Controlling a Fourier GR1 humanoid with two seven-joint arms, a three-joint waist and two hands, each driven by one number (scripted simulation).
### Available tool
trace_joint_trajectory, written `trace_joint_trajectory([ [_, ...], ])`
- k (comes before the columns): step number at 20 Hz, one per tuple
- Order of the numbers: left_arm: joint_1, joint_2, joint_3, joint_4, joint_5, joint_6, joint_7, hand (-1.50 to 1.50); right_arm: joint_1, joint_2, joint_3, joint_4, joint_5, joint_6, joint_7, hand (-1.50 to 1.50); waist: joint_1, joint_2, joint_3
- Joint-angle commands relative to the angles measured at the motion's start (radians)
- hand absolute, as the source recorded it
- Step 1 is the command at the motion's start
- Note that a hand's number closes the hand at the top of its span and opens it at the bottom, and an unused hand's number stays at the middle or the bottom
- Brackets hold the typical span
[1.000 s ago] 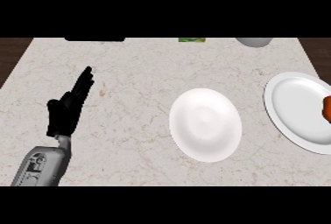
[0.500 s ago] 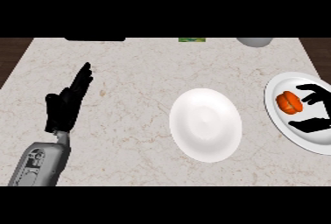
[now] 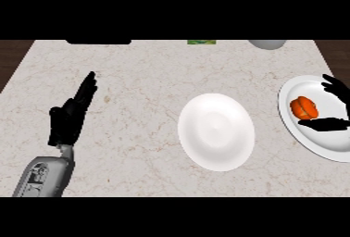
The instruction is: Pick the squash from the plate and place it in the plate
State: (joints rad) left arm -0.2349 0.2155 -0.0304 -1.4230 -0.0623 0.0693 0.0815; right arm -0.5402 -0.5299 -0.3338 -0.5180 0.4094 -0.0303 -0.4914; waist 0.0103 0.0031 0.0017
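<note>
The right hand (image 3: 333, 107) now brackets the orange squash (image 3: 304, 107) on the right plate (image 3: 321, 144), fingers on its far side, thumb on its near side, spread apart and opened wider than half a second ago. The squash sits where it was. The left hand (image 3: 70, 115) stays open at the tabletop's (image 3: 143, 69) left; the middle plate (image 3: 216, 131) is unchanged.

Orange squash (image 3: 304, 107) lies on the white plate (image 3: 321, 141) at the surface's right edge — a second, bare white plate (image 3: 216, 132) sits mid-surface.
</note>
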Motion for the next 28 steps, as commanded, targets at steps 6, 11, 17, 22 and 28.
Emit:
trace_joint_trajectory([
  [6,0.009,-0.028,0.005,0.020,-0.012,0.020,-0.016,0.00,0.035,-0.168,-0.247,0.040,-0.249,0.147,-0.005,-1.50,-0.018,-0.003,-0.001],
  [11,0.018,0.006,0.024,-0.036,0.004,-0.009,0.023,0.00,0.152,-0.320,-0.347,0.124,-0.333,0.282,-0.081,-1.50,-0.016,-0.002,0.000],
  [17,0.022,0.006,0.027,-0.070,0.006,-0.022,0.039,0.00,0.248,-0.418,-0.369,0.264,-0.337,0.400,-0.222,-1.50,0.000,0.002,0.002],
  [22,-0.042,-0.010,0.022,0.006,-0.003,-0.029,0.024,0.00,0.220,-0.483,-0.367,0.319,-0.321,0.405,-0.236,-1.50,0.007,0.008,0.005],
  [28,-0.034,-0.053,0.001,0.016,-0.022,0.001,0.010,0.00,0.255,-0.486,-0.377,0.344,-0.329,0.448,-0.284,-1.50,0.007,0.009,0.008],
])
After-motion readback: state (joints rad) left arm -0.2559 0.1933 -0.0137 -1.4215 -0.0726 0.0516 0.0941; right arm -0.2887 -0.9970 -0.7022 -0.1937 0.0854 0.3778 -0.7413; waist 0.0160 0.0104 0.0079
